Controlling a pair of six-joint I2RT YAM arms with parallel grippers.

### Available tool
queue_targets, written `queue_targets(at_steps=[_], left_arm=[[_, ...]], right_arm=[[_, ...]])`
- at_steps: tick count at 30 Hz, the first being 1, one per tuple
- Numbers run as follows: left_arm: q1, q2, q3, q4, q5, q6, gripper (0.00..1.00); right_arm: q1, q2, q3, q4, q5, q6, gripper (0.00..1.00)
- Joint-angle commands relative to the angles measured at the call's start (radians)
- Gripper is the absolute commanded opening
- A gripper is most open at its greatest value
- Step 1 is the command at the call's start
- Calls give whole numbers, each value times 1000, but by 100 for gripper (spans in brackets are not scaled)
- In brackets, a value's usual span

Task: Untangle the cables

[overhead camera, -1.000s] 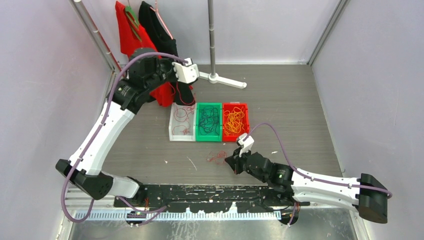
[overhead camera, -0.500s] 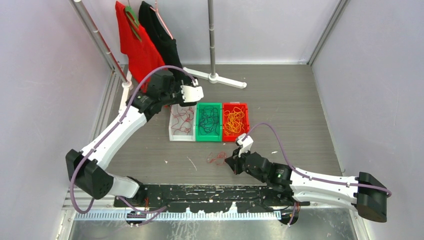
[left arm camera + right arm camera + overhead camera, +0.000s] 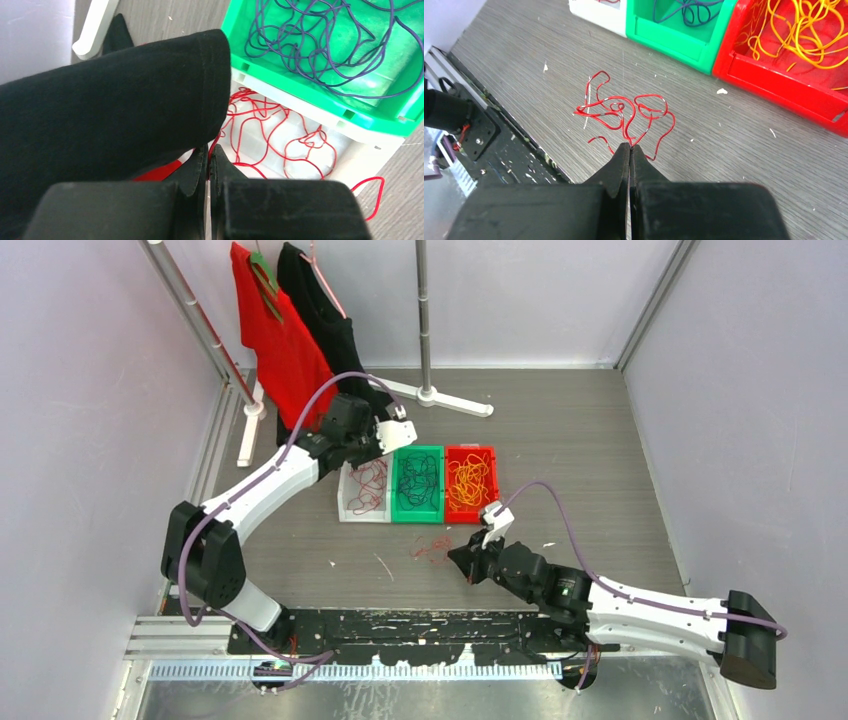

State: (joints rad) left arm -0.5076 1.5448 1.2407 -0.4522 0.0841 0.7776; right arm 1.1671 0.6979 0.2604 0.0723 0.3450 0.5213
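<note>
Three bins stand mid-table: the white bin (image 3: pixel 352 510) holds a red cable (image 3: pixel 280 135), the green bin (image 3: pixel 417 514) a dark purple cable (image 3: pixel 320 45), the red bin (image 3: pixel 468 515) an orange-yellow cable (image 3: pixel 804 35). My left gripper (image 3: pixel 208 150) hangs at the white bin's far edge, shut on a strand of that red cable, with a black garment (image 3: pixel 110 100) pressed against it. A second red cable (image 3: pixel 624 110) hangs above the table in front of the bins. My right gripper (image 3: pixel 629 146) is shut on its near end. In the top view the left gripper (image 3: pixel 375 448) and right gripper (image 3: pixel 452 558) are far apart.
A red shirt (image 3: pixel 275 340) and a black shirt (image 3: pixel 325 315) hang on a rack at the back left. A white stand base (image 3: pixel 440 398) lies behind the bins. Small white scraps dot the table, and a black rail (image 3: pixel 400 625) runs along the near edge.
My left arm has swung down and right, away from the hanging shirts to the white bin's far edge, carrying the red strand with it. The right gripper has barely moved with its cable.
</note>
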Motion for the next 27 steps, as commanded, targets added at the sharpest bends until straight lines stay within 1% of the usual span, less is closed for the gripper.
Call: queue_targets(at_steps=[1, 3, 8, 13, 16, 18, 19, 20, 21, 22, 23, 24, 25, 27], left_arm=[[6, 10, -32, 40, 40, -41, 0], [5, 19, -65, 56, 43, -42, 0], [12, 64, -136, 168, 34, -53, 0], [16, 118, -173, 257, 17, -18, 0], [20, 148, -157, 243, 18, -24, 0], [26, 151, -105, 169, 32, -37, 0], [33, 147, -68, 106, 51, -47, 0], [44, 139, -30, 40, 73, -63, 9], [57, 124, 8, -23, 108, -80, 21], [71, 98, 39, -102, 149, -97, 41], [82, 75, 70, -158, 196, -108, 56], [91, 54, 95, -214, 236, -112, 69], [96, 33, 123, -275, 275, -110, 78], [96, 2, 193, -397, 313, -106, 86]], right_arm=[[-3, -40, 62, 6, 48, 38, 1], [-4, -39, 81, -9, 55, 40, 1], [-7, -18, 147, -55, 77, 36, 1], [-13, 13, 208, -82, 97, 40, 1], [-18, 35, 237, -86, 97, 39, 1], [-22, 46, 256, -92, 97, 36, 1], [-24, 49, 269, -94, 96, 34, 1], [-26, 54, 277, -97, 94, 33, 1], [-29, 60, 287, -101, 90, 33, 1], [-31, 66, 297, -105, 84, 30, 1], [-34, 73, 308, -110, 81, 29, 1], [-37, 81, 318, -115, 78, 29, 1], [-41, 90, 328, -119, 70, 27, 1], [-48, 112, 352, -125, 53, 23, 1]])
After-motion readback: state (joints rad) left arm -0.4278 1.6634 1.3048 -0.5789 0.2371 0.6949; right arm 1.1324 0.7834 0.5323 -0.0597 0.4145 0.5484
